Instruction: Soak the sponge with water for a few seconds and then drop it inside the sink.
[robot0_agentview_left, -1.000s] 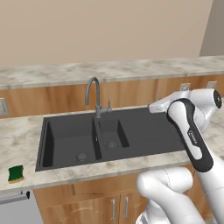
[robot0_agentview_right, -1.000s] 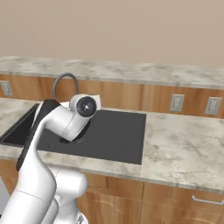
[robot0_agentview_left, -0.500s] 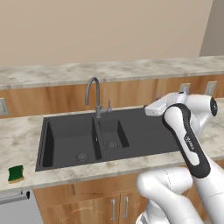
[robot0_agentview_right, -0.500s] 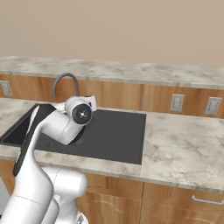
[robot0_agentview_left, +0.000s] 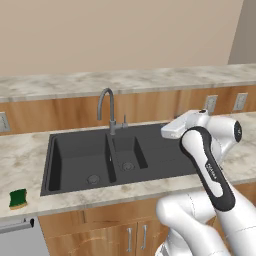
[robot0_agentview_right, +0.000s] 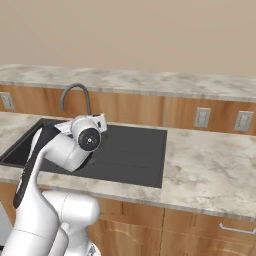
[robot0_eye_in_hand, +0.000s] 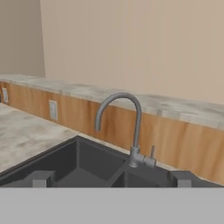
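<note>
Sponge: I see the small rectangular sponge with a dark green top and yellow bottom layer (robot0_agentview_left: 18, 198) flat on the marble-patterned beige countertop (robot0_agentview_left: 20, 160), near the counter's front edge and just left of the sink's front left corner. Nothing touches it.

Sink: the large matte black rectangular sink (robot0_agentview_left: 120, 155) is set into the countertop. From the left base view, the big basin is at its left end, the smaller basin beside it, and the flat drainboard at its right end. Each basin has a round drain in its floor.

Faucet: the grey metal gooseneck faucet (robot0_agentview_left: 106, 107) stands upright at the sink's back edge, about where the two basins meet. In the hand view I read its spout (robot0_eye_in_hand: 119, 109) as curving down over the basin side, with a small lever beside its base.

Gripper: the two-finger gripper (robot0_eye_in_hand: 111, 178) points toward the faucet. I see its dark finger tips (robot0_eye_in_hand: 41, 178) standing wide apart at the bottom of the hand view, with nothing between them.

Arm: the white arm with dark joints (robot0_agentview_left: 205, 155) is raised above the drainboard end of the sink, well apart from the sponge.

Backsplash: a wooden panel (robot0_agentview_right: 150, 110) runs along the counter's back edge and carries white wall outlets (robot0_agentview_right: 202, 118).
</note>
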